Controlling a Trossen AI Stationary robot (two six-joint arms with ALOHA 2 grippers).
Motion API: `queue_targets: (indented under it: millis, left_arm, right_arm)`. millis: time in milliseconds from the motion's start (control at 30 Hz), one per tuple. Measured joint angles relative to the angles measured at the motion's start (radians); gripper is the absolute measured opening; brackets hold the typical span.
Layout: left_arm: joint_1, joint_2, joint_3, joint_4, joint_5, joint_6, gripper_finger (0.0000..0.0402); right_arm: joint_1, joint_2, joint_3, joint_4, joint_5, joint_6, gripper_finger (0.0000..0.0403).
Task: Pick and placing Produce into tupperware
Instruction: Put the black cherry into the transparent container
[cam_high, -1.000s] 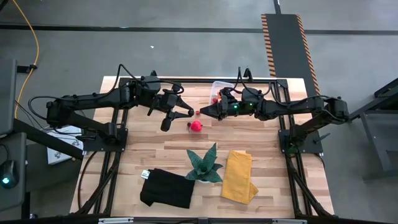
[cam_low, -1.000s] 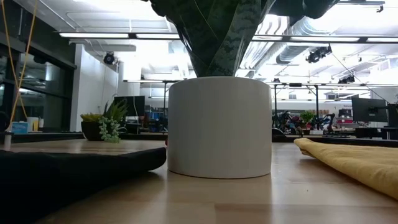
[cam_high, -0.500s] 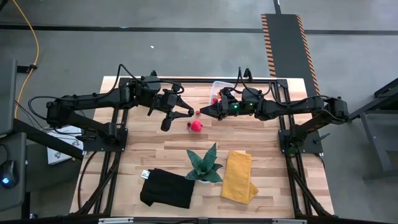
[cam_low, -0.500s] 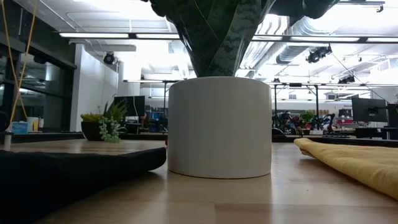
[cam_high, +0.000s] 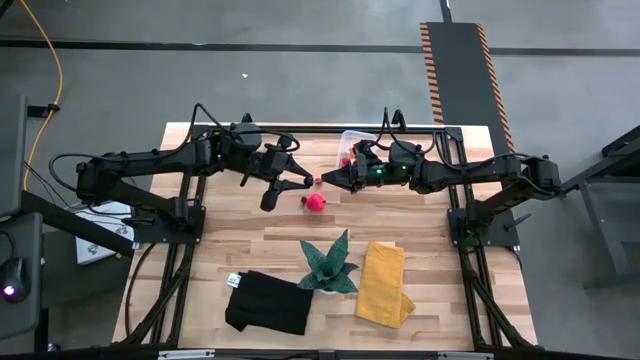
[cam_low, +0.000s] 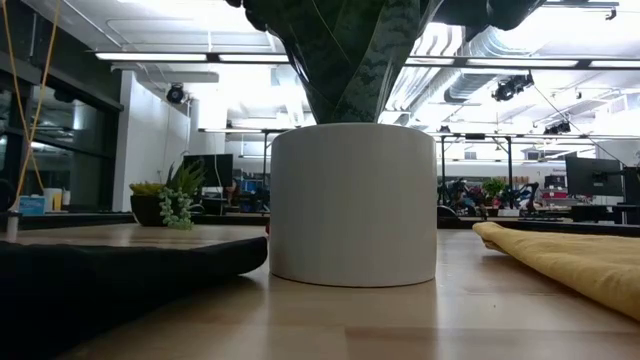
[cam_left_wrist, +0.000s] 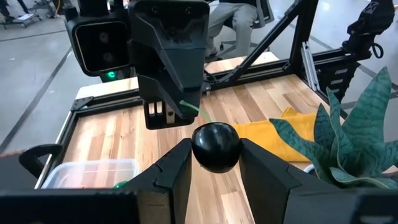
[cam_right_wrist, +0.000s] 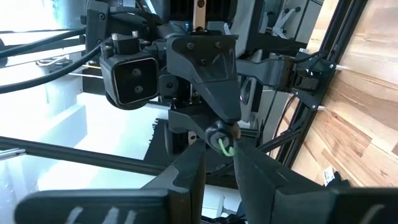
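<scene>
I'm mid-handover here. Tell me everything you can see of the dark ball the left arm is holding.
The dark ball is a small, smooth, glossy black sphere, plastic by its look, with a thin green stem curving out of its top. The left gripper holds it by its sides between both fingers, lifted above the wooden table. Its stem points at the right gripper, whose fingers are still apart around the stem's end. Nothing else touches it.

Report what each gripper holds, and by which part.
The left gripper clamps the dark round fruit by its body; the right gripper holds nothing yet, its fingers still apart around that same fruit's green stem.
</scene>
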Motion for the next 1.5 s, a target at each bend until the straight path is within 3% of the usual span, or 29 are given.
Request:
queue_targets:
  millis: [367, 667, 900, 1500]
  left_arm:
    - [0.0, 0.0, 0.0, 0.0, -0.007, 0.003, 0.0122]
    - [0.0, 0.0, 0.0, 0.0, -0.013, 0.007, 0.0122]
    - [0.0, 0.0, 0.0, 0.0, -0.014, 0.007, 0.0122]
    - [0.0, 0.0, 0.0, 0.003, -0.032, -0.001, 0.0137]
  right_arm:
    - [0.0, 0.0, 0.0, 0.0, 0.0, -0.003, 0.0069]
    - [0.0, 0.002, 0.0, 0.0, -0.003, -0.009, 0.002]
    - [0.0, 0.003, 0.0, 0.0, -0.003, -0.013, 0.0004]
    - [0.0, 0.003, 0.0, -0.001, -0.003, -0.019, 0.0]
